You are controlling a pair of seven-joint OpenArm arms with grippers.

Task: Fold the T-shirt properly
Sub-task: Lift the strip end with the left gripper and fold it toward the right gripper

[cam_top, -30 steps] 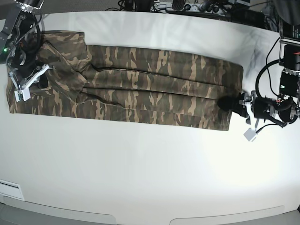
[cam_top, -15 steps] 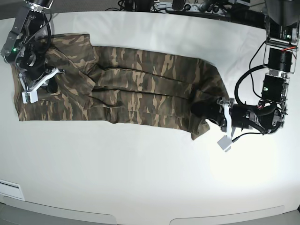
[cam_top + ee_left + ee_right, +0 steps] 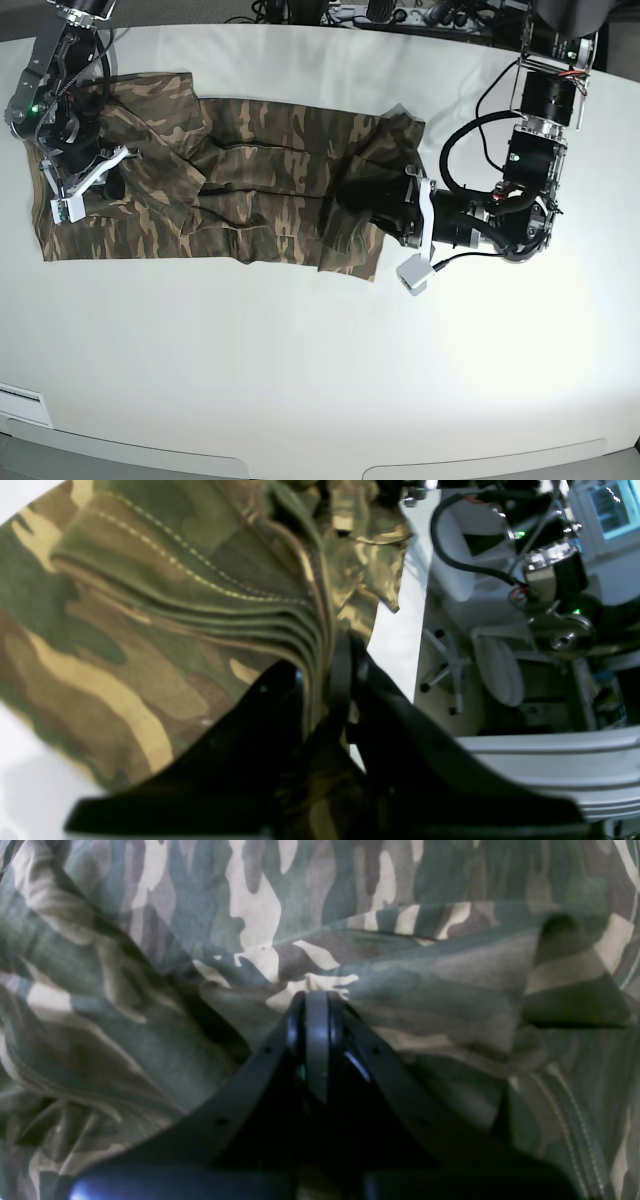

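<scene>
Camouflage-print soft fabric T-shirt (image 3: 260, 190) lies as a long narrow band on the white worktop (image 3: 300, 360); the left hand (image 3: 385, 205) pinches its stacked hem layers, lifted and doubled over the band beneath. The right hand (image 3: 85, 165), pressed together, pins the far end. Crosswise folds look barely begun.

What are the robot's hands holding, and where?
Both hold the T-shirt: left gripper pinches its stacked hem end, right gripper a fold near the sleeve end.
</scene>
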